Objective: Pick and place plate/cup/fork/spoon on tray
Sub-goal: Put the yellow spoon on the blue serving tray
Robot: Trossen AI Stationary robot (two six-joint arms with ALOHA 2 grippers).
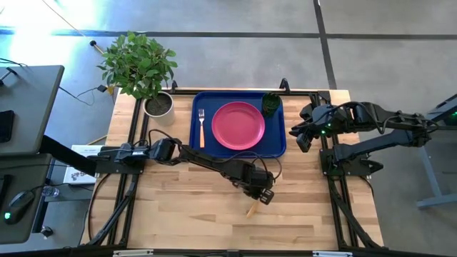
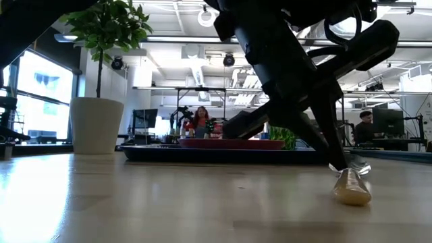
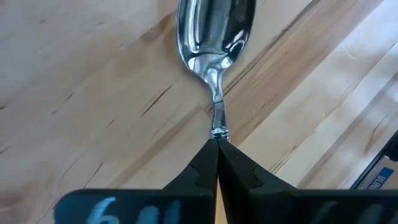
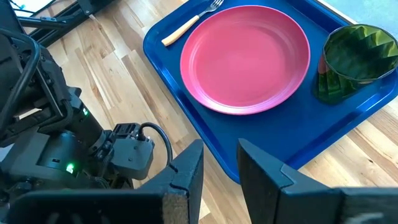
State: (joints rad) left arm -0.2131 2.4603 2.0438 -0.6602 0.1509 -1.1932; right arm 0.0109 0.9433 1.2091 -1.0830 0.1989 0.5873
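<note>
Left gripper (image 1: pixel 263 194) is shut empty over the spoon (image 3: pixel 214 37) down on the bare table (image 1: pixel 186 207), just off the tray (image 1: pixel 275 146) — plate (image 1: pixel 238 126), fork (image 1: pixel 201 127) and cup (image 1: pixel 270 104) sit inside. Right gripper (image 1: pixel 300 135) hovers beside the tray, fingers apart.

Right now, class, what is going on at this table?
The left end effector is shut empty over the spoon, out on the bare wooden table short of the tray. The plate, the fork and the cup already sit on the tray, so the spoon is the last piece. The right end effector waits open beside the tray's right side.
</note>
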